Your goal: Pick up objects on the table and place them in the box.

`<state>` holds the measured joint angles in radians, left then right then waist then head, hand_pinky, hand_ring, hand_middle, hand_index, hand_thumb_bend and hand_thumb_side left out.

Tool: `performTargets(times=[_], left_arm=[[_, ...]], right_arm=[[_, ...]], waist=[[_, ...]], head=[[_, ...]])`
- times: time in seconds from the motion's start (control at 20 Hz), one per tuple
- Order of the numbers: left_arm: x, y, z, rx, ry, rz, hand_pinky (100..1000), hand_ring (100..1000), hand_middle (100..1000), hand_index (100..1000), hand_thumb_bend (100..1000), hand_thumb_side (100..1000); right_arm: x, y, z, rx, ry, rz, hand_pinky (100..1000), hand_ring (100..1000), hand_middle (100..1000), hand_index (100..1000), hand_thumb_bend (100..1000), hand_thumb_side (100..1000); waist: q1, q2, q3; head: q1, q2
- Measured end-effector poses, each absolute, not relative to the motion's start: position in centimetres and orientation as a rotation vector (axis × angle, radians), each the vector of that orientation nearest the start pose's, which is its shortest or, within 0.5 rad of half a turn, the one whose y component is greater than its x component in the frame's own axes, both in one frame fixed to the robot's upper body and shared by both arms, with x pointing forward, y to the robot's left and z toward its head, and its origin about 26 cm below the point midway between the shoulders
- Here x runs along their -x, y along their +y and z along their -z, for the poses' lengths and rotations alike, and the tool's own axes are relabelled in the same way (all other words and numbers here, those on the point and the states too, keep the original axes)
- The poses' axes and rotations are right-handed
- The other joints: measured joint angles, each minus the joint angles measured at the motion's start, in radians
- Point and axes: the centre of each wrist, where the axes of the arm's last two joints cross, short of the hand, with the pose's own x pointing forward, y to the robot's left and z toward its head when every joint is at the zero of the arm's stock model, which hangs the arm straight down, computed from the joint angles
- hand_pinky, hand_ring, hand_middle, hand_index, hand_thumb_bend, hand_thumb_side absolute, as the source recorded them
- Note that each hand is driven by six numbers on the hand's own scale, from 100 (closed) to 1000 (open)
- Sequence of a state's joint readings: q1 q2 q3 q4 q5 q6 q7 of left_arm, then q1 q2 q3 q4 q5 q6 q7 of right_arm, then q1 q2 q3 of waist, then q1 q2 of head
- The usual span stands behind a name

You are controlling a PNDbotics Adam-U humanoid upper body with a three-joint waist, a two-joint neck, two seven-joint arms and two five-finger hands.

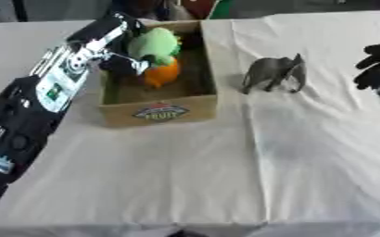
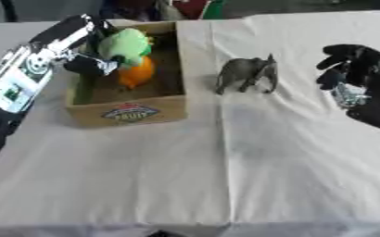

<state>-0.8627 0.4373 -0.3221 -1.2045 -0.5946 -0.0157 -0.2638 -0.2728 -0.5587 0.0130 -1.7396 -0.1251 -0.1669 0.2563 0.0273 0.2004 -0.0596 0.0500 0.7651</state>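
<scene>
A green toy (image 1: 155, 56) and an orange object are seen inside the box (image 1: 159, 111), with the left hand (image 2: 92, 65) at the toy; closure cannot be told. Right of the box, a grey elephant (image 1: 274, 73) remains on the table (image 1: 185, 176). Further right, the right hand (image 2: 359, 76) is held relaxed and empty.

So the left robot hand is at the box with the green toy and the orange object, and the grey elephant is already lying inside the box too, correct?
Not quite. The elephant stands on the tablecloth to the right of the box, outside it, as the right eye view shows. The left robot hand is at the box with the green toy and the orange object.
</scene>
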Motion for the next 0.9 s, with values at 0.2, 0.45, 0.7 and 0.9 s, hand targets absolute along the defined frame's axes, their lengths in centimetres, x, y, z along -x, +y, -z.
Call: performTargets(times=[0.2,0.45,0.7,0.9], left_arm=[[-43.0,22.3,-21.1,-0.665,-1.81,1.26,738,783,793,870,901,605],[-39.2,24.6,-22.9,-0.646,-1.985,1.038,693,732,753,851,880,595],[-36.2,26.5,-23.5,-0.631,-2.062,0.844,659,690,708,837,843,583],[-34.8,27.5,-22.9,-0.612,-2.073,0.727,641,671,693,833,820,577]], right_arm=[[-32.7,-32.7,-16.2,0.096,-2.045,-0.749,581,609,648,834,100,371],[-33.1,-32.9,-17.1,0.116,-2.064,-0.772,585,615,657,835,100,349],[-33.8,-33.0,-19.1,0.148,-2.095,-0.841,593,625,669,839,100,317],[-34.6,-33.0,-21.2,0.183,-2.118,-0.94,618,656,694,851,100,297]], waist=[[-0.006,0.0,0.023],[-0.013,0.0,0.055],[-0.019,0.0,0.089],[-0.023,-0.003,0.114]], head=[[-0.004,0.0],[-0.015,0.0],[-0.03,0.0],[-0.045,0.0]])
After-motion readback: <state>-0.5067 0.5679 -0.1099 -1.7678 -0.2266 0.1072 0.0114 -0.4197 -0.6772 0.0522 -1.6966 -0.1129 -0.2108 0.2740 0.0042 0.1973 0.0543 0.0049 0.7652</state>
